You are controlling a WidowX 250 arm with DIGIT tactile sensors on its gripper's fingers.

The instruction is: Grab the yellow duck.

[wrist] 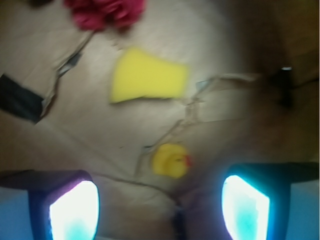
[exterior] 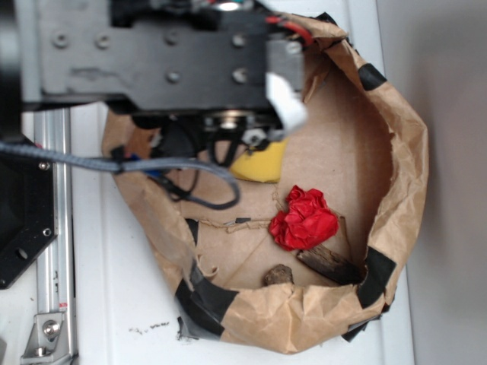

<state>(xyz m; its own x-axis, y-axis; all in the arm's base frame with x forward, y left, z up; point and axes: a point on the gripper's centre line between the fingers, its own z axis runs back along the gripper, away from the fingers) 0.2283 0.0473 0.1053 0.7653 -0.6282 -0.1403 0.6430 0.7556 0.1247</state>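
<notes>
exterior view: a brown paper enclosure (exterior: 396,152) with black tape patches (exterior: 378,274) on its crumpled wall sits on a white table (exterior: 114,304). the robot arm (exterior: 160,53) reaches over the enclosure's upper left part, and grey cables (exterior: 175,167) loop below it. just under the arm, a piece of the pale yellow sponge (exterior: 261,165) shows on the paper floor. down and to the right of the sponge lies a crumpled red cloth (exterior: 304,220). below the cloth, near the enclosure's lower wall, rest a dark wooden piece (exterior: 327,264) and a small brown lump (exterior: 278,274). the yellow duck and the gripper's fingers are hidden by the arm here, so the jaws cannot be judged from this view.

wrist view, blurred: the sponge (wrist: 148,76) lies in the upper middle of the paper floor (wrist: 235,115), with the red cloth (wrist: 102,11) above it and to the left. the yellow duck (wrist: 171,160) sits below the sponge, apart from it, its red beak towards the right. the gripper (wrist: 159,202) is just below the duck, its jaws spread wide with nothing between them; the left finger (wrist: 72,210) and right finger (wrist: 246,205) glow bright at the bottom corners, neither touching the duck.
</notes>
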